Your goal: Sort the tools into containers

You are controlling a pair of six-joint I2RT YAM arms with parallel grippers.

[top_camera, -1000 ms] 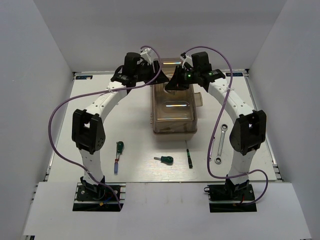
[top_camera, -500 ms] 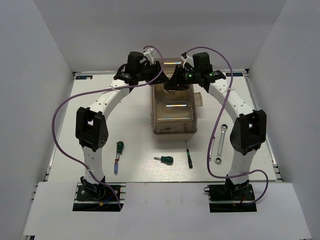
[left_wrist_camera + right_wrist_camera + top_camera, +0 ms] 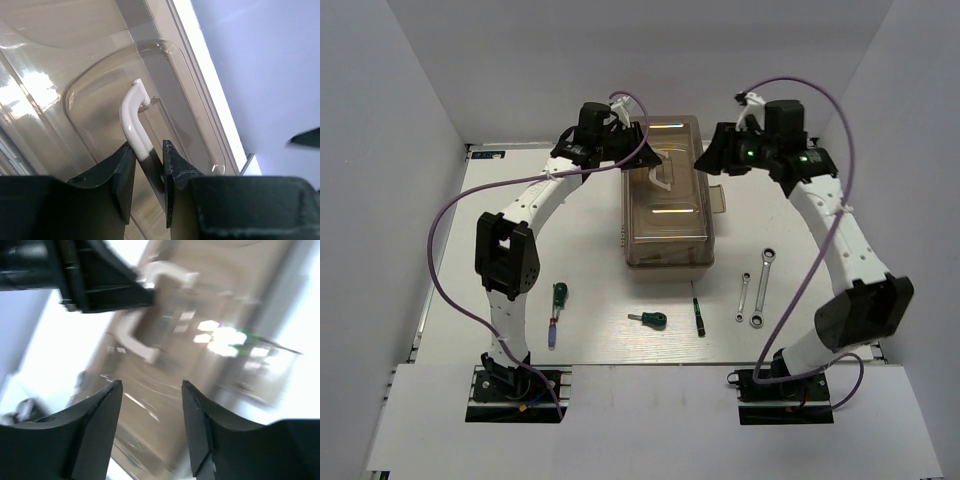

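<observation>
Tools, five in all, lie on the white table [image 3: 590, 270] on your side of the toolbox [image 3: 665, 240] and apart from it. From left to right they are:
- a green-and-red handled screwdriver [image 3: 556, 312]
- a stubby green screwdriver [image 3: 648, 319]
- a thin black-green screwdriver [image 3: 698, 315]
- a shorter silver wrench [image 3: 744, 296], just beside a longer silver wrench [image 3: 763, 288]

The toolbox's translucent brown lid [image 3: 665, 205] is down. Glare and tint keep you from making out any trays beneath it.

The left gripper [image 3: 640, 158] reaches over the far left part of the lid. In its wrist view the fingers [image 3: 122, 170] are clenched on the pale handle [image 3: 132, 117]. The handle curves out of its recess and passes between them, and they cover its lower stretch.

The right gripper [image 3: 705, 158] hangs off the toolbox's far right corner, apart from it. Its fingers are spread, with nothing between them. Its wrist view is heavily blurred, so you see the lid and handle only as smears, and the dark shape at upper left cannot be identified with certainty
</observation>
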